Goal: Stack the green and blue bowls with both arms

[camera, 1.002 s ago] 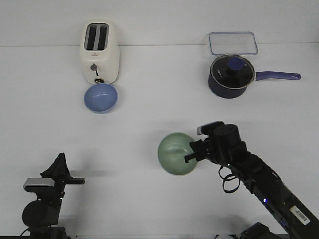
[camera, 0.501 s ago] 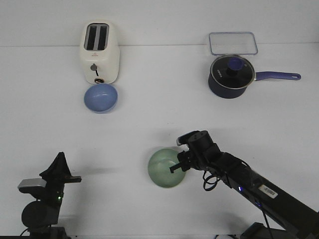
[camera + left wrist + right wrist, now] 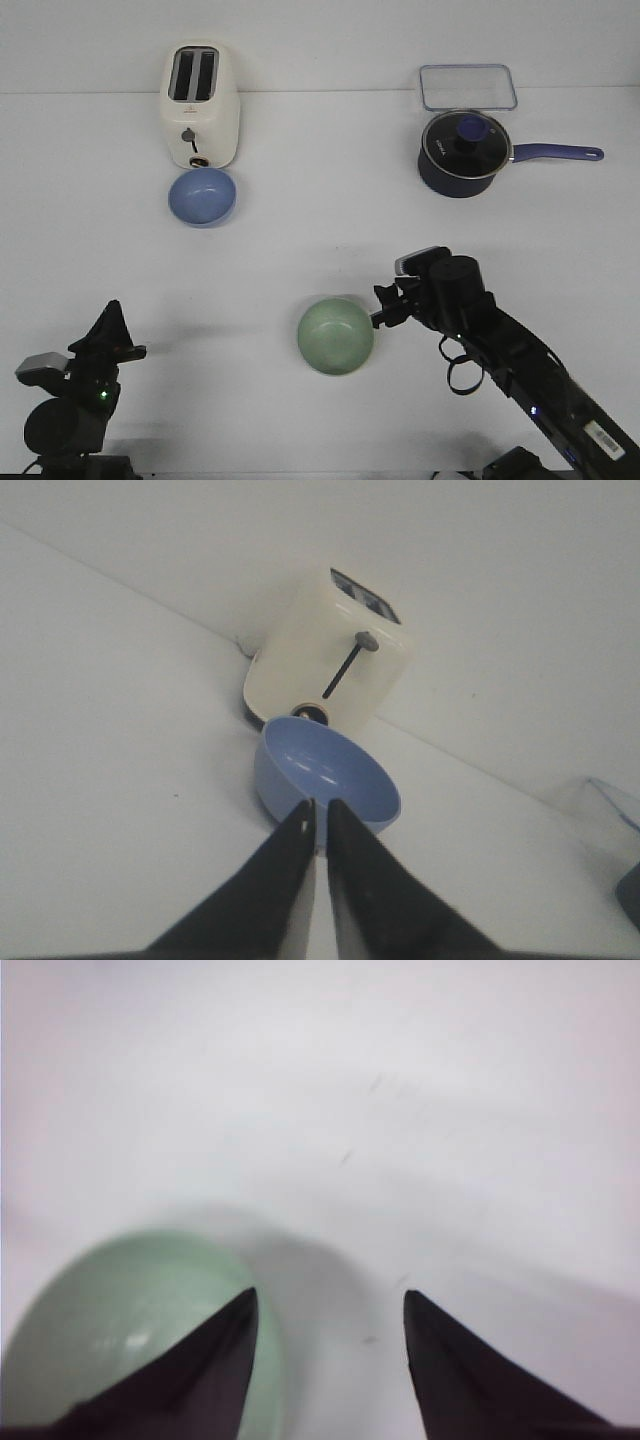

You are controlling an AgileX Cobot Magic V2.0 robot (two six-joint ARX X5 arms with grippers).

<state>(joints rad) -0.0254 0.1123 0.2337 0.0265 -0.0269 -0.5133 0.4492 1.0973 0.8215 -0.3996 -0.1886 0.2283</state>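
The pale green bowl (image 3: 335,336) sits upright on the white table near the front middle; it also shows in the right wrist view (image 3: 120,1330). My right gripper (image 3: 384,306) is open and empty, raised just right of the bowl, no longer touching it. The light blue bowl (image 3: 202,196) sits in front of the toaster at the back left and shows in the left wrist view (image 3: 325,780). My left gripper (image 3: 125,345) is shut and empty at the front left, far from the blue bowl, pointing toward it (image 3: 320,820).
A cream toaster (image 3: 200,106) stands behind the blue bowl. A dark navy saucepan (image 3: 462,153) with glass lid and long handle sits at the back right, a clear lidded container (image 3: 467,86) behind it.
My right gripper set the green bowl down on the table, opened and drew back to the right and up. My left arm shifted slightly left and higher.
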